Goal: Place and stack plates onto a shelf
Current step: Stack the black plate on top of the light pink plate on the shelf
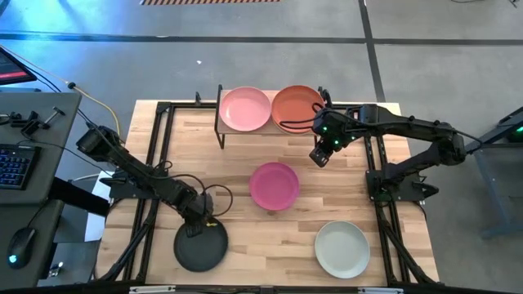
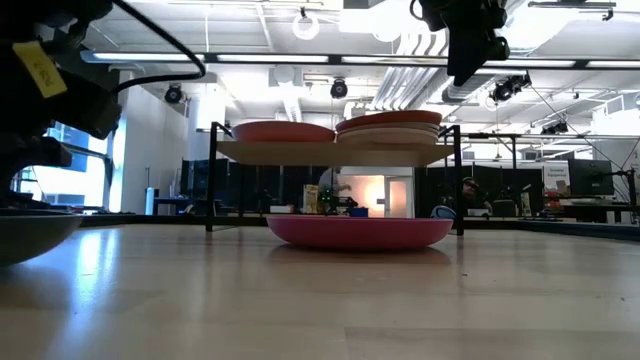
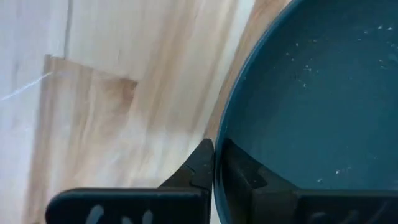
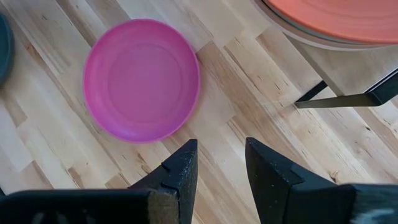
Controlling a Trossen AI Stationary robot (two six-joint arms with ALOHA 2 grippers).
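A charcoal plate (image 1: 201,245) lies near the table's near-left corner. My left gripper (image 1: 198,222) is at its far rim, shut on it. A magenta plate (image 1: 274,185) rests flat mid-table, and a pale mint-white plate (image 1: 342,248) sits near the near-right corner. The shelf (image 2: 330,152) at the far edge carries a light pink plate (image 1: 244,109) and a stack topped by a terracotta plate (image 1: 297,108). My right gripper (image 1: 319,155) hangs open above the table, just in front of the shelf's right end, to the far right of the magenta plate (image 4: 142,87). My left gripper (image 3: 214,149) pinches the charcoal plate's rim (image 3: 219,134) on its far side. One finger (image 3: 200,165) is outside the rim and the other finger (image 3: 244,171) is inside the bowl of the plate. It comes slanting down from the far-left. Whether the plate is lifted clear does not show.
Black frame rails run along the table's left and right sides. The shelf's thin black legs (image 4: 345,98) stand near my right gripper. Bare wood lies between the magenta plate and the shelf. A keyboard and a mouse sit on a desk left of the table.
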